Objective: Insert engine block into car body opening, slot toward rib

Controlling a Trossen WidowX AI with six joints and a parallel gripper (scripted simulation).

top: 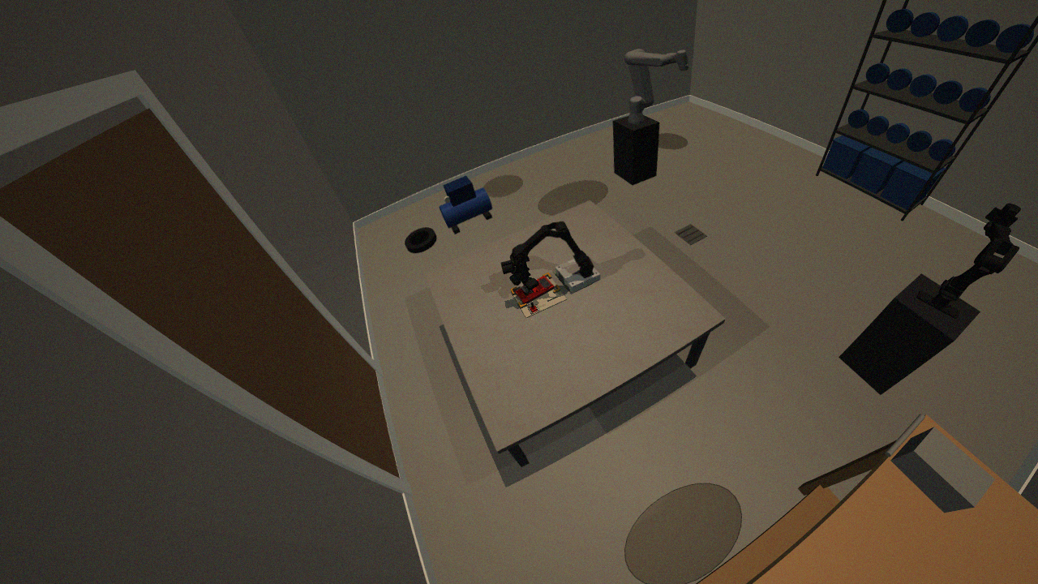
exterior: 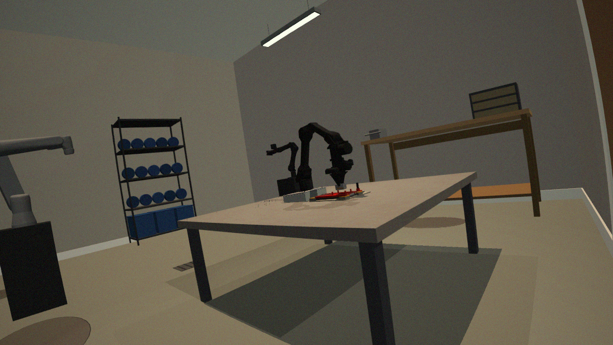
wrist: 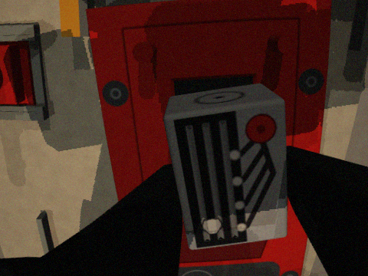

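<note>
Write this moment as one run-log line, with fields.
phase: insertion | gripper: shut on engine block | block: above red car body, dark opening partly visible | seated: not yet

From where I stand I count three robot arms: a black one (exterior: 319, 145) on the bench (exterior: 343, 218), a grey one (top: 645, 72) on a black pedestal, and another black one (top: 980, 261) on a second pedestal. There is one engine block (wrist: 230, 164) and one red car body (wrist: 210, 57). One shelf rack (exterior: 150, 176) holds three rows of five blue discs and three blue bins. One tyre (top: 420, 239), one blue compressor (top: 464, 203), one wooden workbench (exterior: 454, 141), one ceiling light (exterior: 291, 28).
</note>
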